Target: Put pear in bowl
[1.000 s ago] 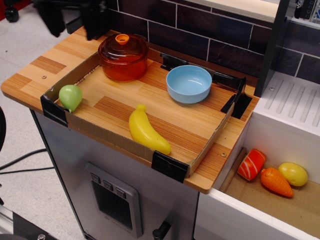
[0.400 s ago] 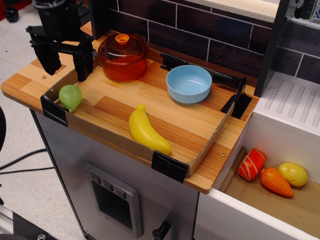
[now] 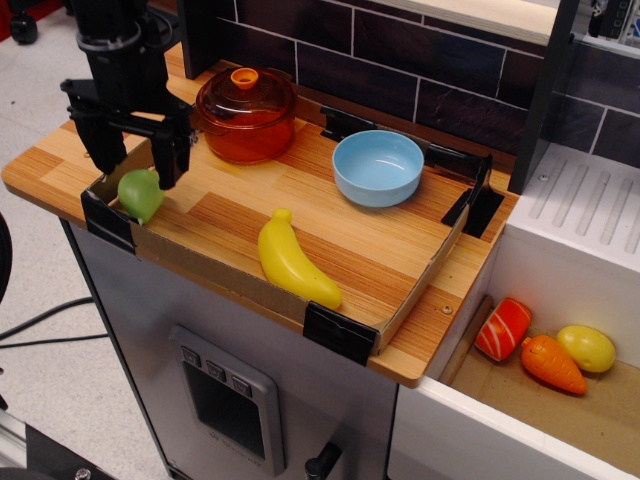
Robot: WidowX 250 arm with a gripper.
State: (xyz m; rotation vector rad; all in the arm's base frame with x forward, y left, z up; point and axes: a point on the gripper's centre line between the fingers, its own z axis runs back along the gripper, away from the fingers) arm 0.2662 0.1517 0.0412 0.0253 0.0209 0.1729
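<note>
The light-green pear (image 3: pixel 140 197) lies in the near left corner of the cardboard tray (image 3: pixel 400 300). My black gripper (image 3: pixel 137 160) hangs open just above it, one finger on each side of the pear's top, not closed on it. The light-blue bowl (image 3: pixel 378 167) stands empty toward the tray's back right, well apart from the pear.
A transparent orange lidded pot (image 3: pixel 246 113) stands close to the right of the gripper. A yellow banana (image 3: pixel 291 262) lies at the tray's front middle. In the sink on the right lie a salmon piece (image 3: pixel 503 328), a carrot (image 3: pixel 551 363) and a yellow lemon-like toy (image 3: pixel 587 347).
The gripper has come into view from the back left and lowered toward the pear, now straddling its top. The pear and the other objects have not moved.
</note>
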